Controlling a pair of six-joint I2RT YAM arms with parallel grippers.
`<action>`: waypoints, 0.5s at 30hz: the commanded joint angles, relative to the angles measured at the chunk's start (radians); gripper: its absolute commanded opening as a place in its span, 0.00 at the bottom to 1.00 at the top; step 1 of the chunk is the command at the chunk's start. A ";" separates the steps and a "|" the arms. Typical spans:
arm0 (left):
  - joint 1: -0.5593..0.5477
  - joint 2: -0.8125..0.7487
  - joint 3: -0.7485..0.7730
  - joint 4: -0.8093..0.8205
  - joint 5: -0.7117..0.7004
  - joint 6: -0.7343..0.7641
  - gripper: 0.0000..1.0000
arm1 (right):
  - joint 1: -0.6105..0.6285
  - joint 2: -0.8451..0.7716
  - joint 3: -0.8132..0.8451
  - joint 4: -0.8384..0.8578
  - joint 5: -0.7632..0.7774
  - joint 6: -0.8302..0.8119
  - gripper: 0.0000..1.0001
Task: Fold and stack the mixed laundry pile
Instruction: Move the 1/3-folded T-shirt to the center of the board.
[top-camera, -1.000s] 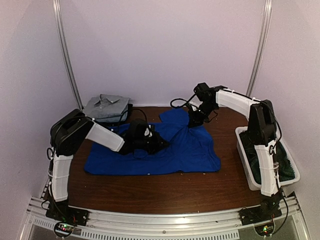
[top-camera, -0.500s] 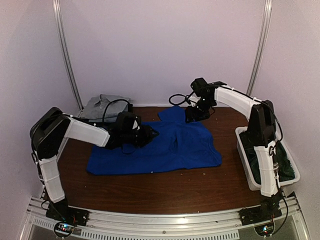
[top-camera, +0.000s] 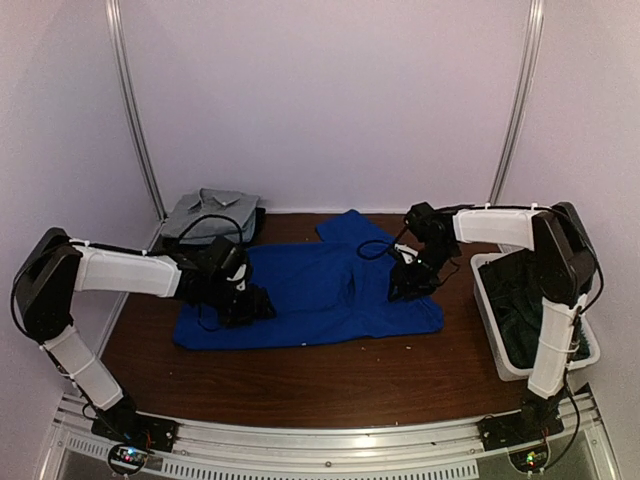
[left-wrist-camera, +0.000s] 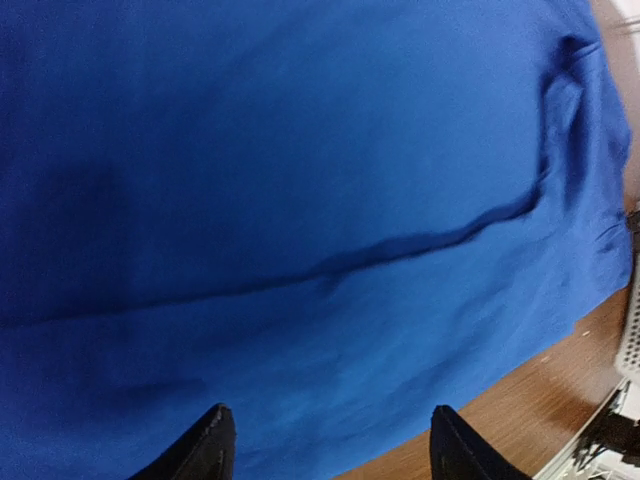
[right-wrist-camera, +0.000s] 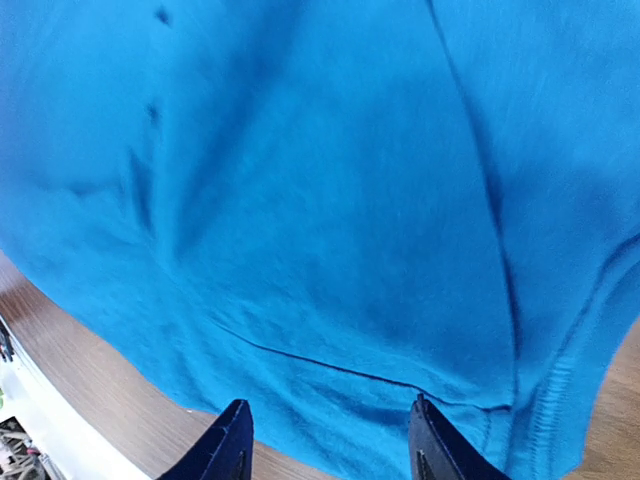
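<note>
- Down at the near side, the top view won't give us the fingertips. The left gripper (top-camera: 250, 303) and right gripper (top-camera: 403, 288) are just dark lumps against the cloth, so we go to the wrist cameras.
- On the left wrist view, only the tips of two dark fingers (left-wrist-camera: 208, 448) poke in from the bottom edge. They are spread wide with nothing between them and blue fabric under the gap. We cannot tell whether they touch it.
- The right wrist view is the same story. Its fingers (right-wrist-camera: 235, 445) are cut off by the frame, the jaws stand apart, and a stitched hem runs just beyond them.
- A strip of bare brown desk (top-camera: 300, 375) runs along the near edge.
- Over at the right edge sits the white bin (top-camera: 590, 358) with a dark garment (top-camera: 520, 310) inside. The right arm's white forearm crosses in front and hides part of it.
- In the middle of the desk lies the royal-blue piece (top-camera: 320, 290), spread flat and wide. The left gripper is over its left part and the right gripper over its right part. A long dark crease runs across it, and one flap points toward the far edge.
- In the far left corner we see the light grey shirt (top-camera: 212, 213), folded with its collar up. A dark sliver at its right side is too small for us to identify.
</note>
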 joint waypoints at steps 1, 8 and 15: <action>0.018 -0.019 -0.081 -0.076 0.014 -0.010 0.65 | -0.001 0.023 -0.089 0.082 -0.030 0.035 0.53; 0.064 -0.097 -0.239 -0.178 -0.024 -0.070 0.61 | -0.001 -0.007 -0.289 0.083 0.038 0.054 0.53; 0.086 -0.253 -0.422 -0.188 0.060 -0.121 0.60 | 0.027 -0.203 -0.559 0.157 -0.032 0.188 0.52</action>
